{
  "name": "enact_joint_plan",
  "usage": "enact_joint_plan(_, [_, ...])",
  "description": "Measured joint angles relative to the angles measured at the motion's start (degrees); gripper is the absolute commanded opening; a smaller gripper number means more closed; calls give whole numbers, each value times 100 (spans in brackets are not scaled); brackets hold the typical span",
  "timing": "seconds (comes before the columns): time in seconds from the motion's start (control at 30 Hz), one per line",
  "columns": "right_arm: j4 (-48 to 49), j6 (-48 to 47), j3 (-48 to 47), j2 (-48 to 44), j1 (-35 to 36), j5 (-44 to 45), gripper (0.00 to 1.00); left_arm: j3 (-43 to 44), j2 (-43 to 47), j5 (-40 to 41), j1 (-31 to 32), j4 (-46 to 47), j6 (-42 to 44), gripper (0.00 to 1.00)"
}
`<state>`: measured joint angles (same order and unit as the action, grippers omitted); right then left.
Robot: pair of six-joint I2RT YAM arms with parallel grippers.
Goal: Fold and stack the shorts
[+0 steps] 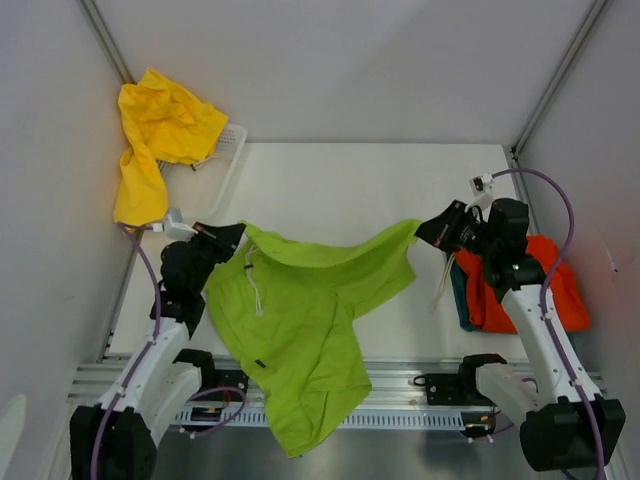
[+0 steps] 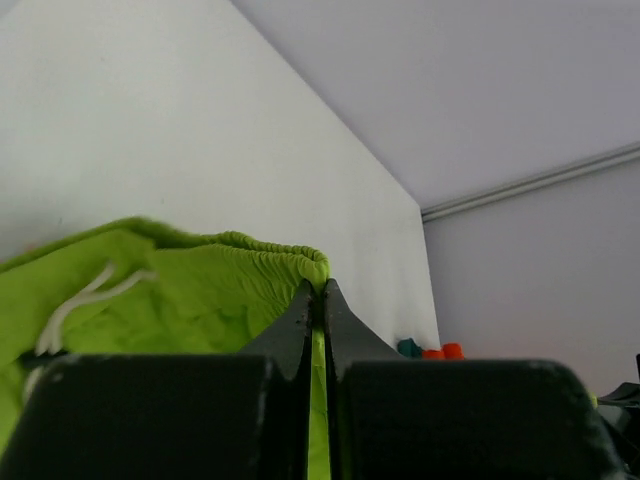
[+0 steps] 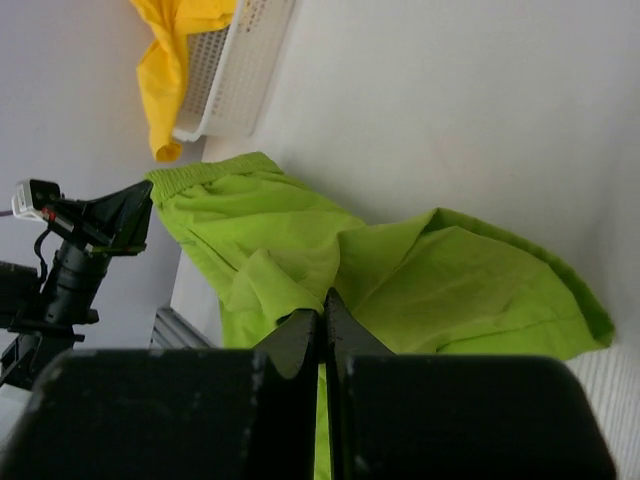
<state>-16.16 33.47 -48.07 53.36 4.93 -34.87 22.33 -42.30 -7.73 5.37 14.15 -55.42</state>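
From above, the lime green shorts [image 1: 300, 320] hang stretched between the two arms over the near half of the worktop [image 1: 350, 180], with one leg spilling past its near edge. The left gripper [image 1: 238, 235] is pinched on the waistband end and the right gripper [image 1: 422, 230] on the opposite corner. Yellow shorts [image 1: 160, 130] drape over the white basket [image 1: 228, 160] in the far left corner. Orange-red shorts [image 1: 545, 290] lie at the right edge, a dark teal pair [image 1: 462, 295] showing against their inner side.

Left wrist view: the jaws are closed flat on the gathered elastic waist — a pale drawstring [image 2: 85, 300] dangles to the left.

Right wrist view: the jaws are clamped on a lime fold, with no gap showing.
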Motion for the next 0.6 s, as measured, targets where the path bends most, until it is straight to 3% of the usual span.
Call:
enact_joint_plan(0.23, [1174, -15, -114, 1915, -262, 164, 0, 76, -2284, 111, 24, 1980, -105, 0])
enact_joint_plan(0.43, [1163, -105, -750, 3222, -302, 619, 0, 1320, -4347, 28, 39, 2957, -173, 0])
enact_joint_plan(0.6, [778, -260, -2435, 4328, -319, 1110, 0, 2927, -5965, 46, 42, 3185, -348, 0])
